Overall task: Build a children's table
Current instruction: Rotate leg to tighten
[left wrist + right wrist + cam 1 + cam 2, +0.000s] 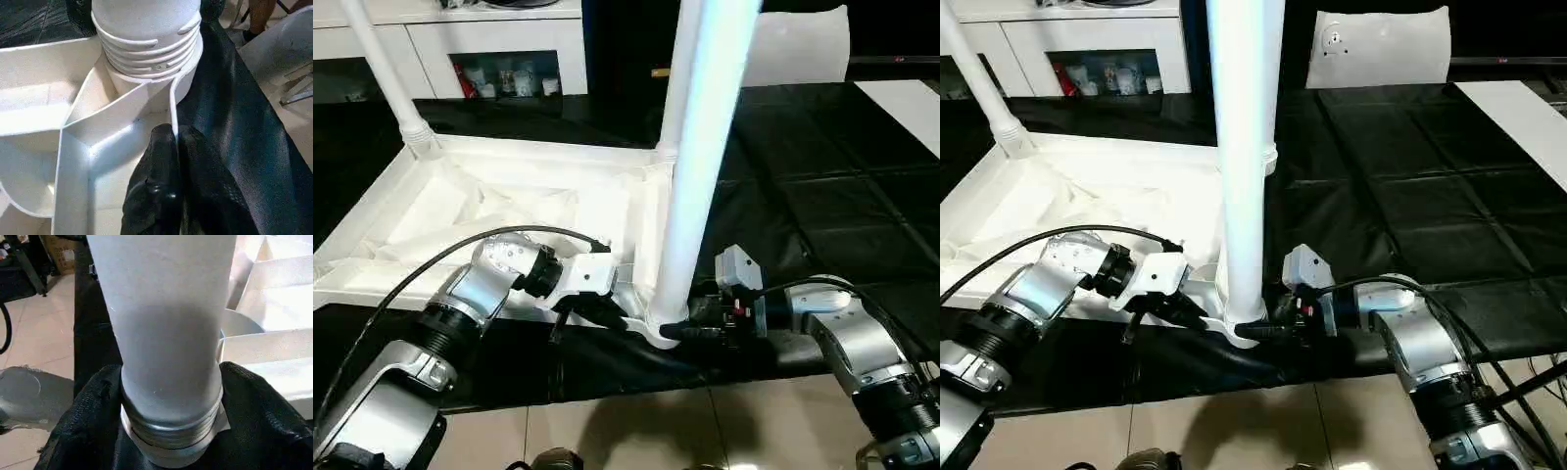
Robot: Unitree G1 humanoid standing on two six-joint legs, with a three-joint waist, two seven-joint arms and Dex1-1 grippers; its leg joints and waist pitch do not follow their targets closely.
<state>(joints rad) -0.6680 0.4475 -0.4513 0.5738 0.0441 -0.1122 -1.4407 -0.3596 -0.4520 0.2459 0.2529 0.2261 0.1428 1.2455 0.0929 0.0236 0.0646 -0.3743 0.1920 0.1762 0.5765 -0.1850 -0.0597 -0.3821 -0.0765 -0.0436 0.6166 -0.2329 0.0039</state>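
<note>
The white tabletop [509, 155] lies underside up on the black-covered work table. One white leg [386, 69] stands in its far left corner socket. The collar of another leg [663, 155] peeks out at the far right corner. A third leg [700, 147] rises from the near right corner socket [146, 73], its threads partly showing. My left gripper [177, 142] is shut on the tabletop's thin rim just beside that socket. My right gripper [171, 382] clasps the base of the near leg from the other side, one finger [93, 401] pressed against each flank.
The work table [803, 166] runs off to the right under its black cover. A white cabinet [509, 39] stands behind, with a white panel [1381, 49] and a white board [1518, 108] at the back right. Tiled floor [636, 431] begins right at the near edge. A person's leg [261, 14] is beside the table.
</note>
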